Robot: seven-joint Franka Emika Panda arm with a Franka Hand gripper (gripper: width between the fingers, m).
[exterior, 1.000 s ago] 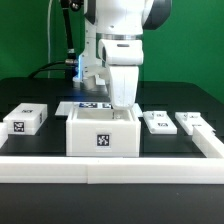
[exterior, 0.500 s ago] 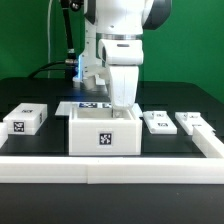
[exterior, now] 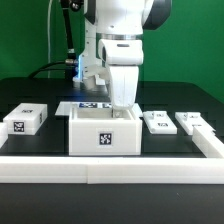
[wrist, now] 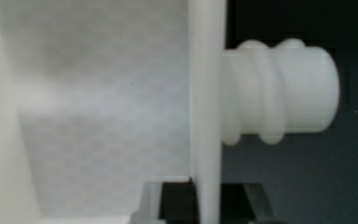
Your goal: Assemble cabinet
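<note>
While the arm stands upright over the middle of the table [exterior: 40, 95], its tool [exterior: 122, 105] reaches down into the open top of the cabinet box [exterior: 103, 138], on the exterior view's right half of that opening. The box sits square on the table with its tagged face toward the camera, just behind the long white rail [exterior: 110, 172].

Seen from the wrist, a thin upright wall [wrist: 202, 90] of the box runs straight between the dark fingers [wrist: 169, 197]. They sit close against it on both sides, so the tool looks narrow and clamped on that wall. A ribbed white stub [wrist: 279, 90] juts from one face of the wall. Which wall of the box this is cannot be told from either view.

So the box lies directly beneath the tool, the wall's long edge in line with the gap between the fingers, and the hold is off-centre. Any lift or turn would likely let the heavier, unheld side sag.

One thick tagged block [exterior: 25, 120] lies well apart on the exterior view's left and two small tagged panels on its right, with the marker board [exterior: 88, 106] behind the box.
</note>
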